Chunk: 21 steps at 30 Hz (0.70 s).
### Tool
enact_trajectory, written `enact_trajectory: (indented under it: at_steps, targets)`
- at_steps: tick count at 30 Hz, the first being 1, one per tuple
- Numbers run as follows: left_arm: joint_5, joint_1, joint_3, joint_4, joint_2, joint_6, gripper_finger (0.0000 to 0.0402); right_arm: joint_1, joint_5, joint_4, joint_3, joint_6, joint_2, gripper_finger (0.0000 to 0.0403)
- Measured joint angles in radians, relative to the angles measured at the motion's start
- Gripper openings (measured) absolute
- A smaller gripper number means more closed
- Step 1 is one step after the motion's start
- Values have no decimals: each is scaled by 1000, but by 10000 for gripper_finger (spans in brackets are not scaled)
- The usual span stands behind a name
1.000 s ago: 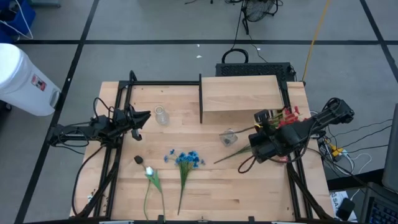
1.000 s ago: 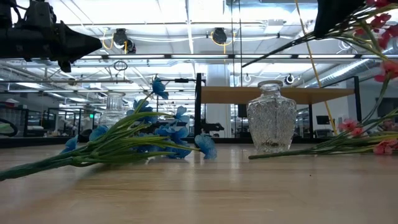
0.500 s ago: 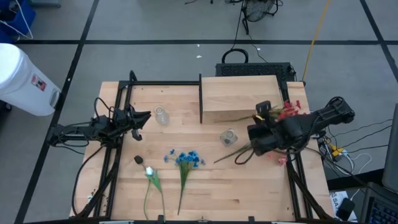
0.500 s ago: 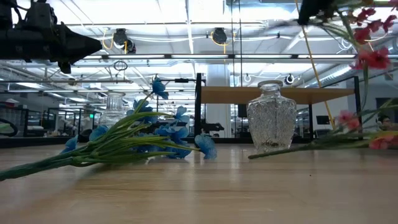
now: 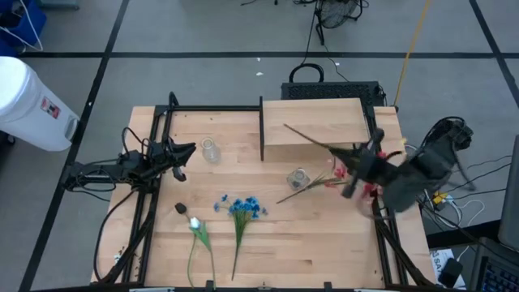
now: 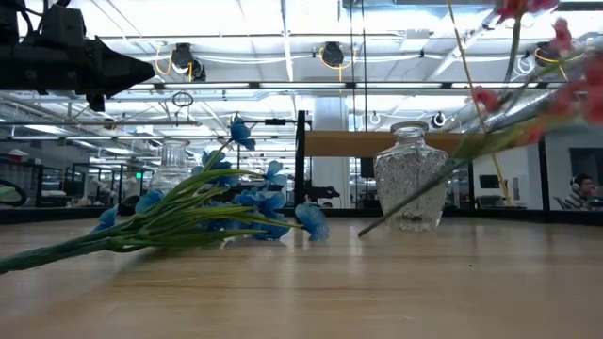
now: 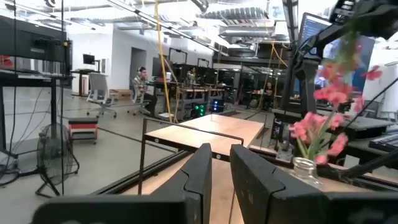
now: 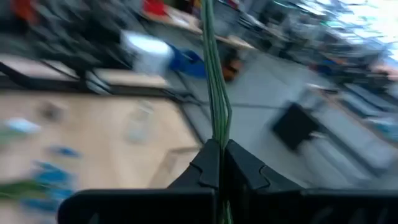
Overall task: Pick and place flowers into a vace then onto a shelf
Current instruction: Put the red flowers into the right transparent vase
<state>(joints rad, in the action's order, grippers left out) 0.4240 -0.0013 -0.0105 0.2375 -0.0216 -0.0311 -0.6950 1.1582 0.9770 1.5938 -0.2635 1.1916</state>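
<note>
While the right gripper point(image 5: 357, 166) hangs over the worktop's point(image 5: 268, 243) 3 o'clock edge, its jaws are clamped tight on thin green stalks point(image 8: 214, 93), which run straight out from between the fingers point(image 8: 205, 165) in the right wrist view. From above, that red-pink spray point(image 5: 357, 174) is blurred; one bare stalk reaches toward 10 o'clock across the shelf point(image 5: 312, 122), and a second stem point(image 5: 304, 189) slants down toward 8 o'clock, passing just beside the small glass vase point(image 5: 298, 178). Whether its tip touches the wood I cannot tell. The low view shows the same stem point(image 6: 424, 193) crossing in front of the vase point(image 6: 411, 177), with blossoms point(image 6: 556, 66) high at the 2 o'clock corner.

Left gripper point(image 5: 188, 151) waits at 9 o'clock, raised off the board, jaws nearly closed with a narrow gap and nothing between the fingers point(image 7: 202, 174).

Near the 6 o'clock edge lie the blue bunch point(image 5: 242, 209) and, just beside it toward 9 o'clock, the white bud stem point(image 5: 195, 229). A second clear jar point(image 5: 210, 150) stands near the left gripper. A small dark flower head sits by the white bud.

A white bin point(image 5: 32, 96) stands on the floor beyond the 10 o'clock corner.
</note>
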Motion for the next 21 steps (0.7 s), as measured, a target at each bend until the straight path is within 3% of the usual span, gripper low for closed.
enact_trajectory:
  at_steps: [4, 8, 10, 11, 15, 17, 21]
  targets:
    - [15, 0, 0, 1, 0, 12, 65, -33, -245, -341, -101, 31, -32, 0]
    - [25, 0, 0, -2, 0, 6, 65, -72, -327, -550, -208, 47, -37, 0]
    - [20, 0, 0, -6, 0, -3, 65, -73, -276, -552, -230, 98, -32, 0]
    - [18, 0, 0, -7, 0, -5, 65, -73, -195, -511, -235, 167, -31, 0]
    - [21, 0, 0, -8, 0, -4, 65, -76, 262, -402, -241, 269, -54, 0]
    - [22, 0, 0, -8, 0, -4, 65, -67, 278, -428, -239, 253, -97, 0]
    - [22, 0, 0, -9, 0, 0, 65, -56, 69, -452, -237, 192, -144, 0]
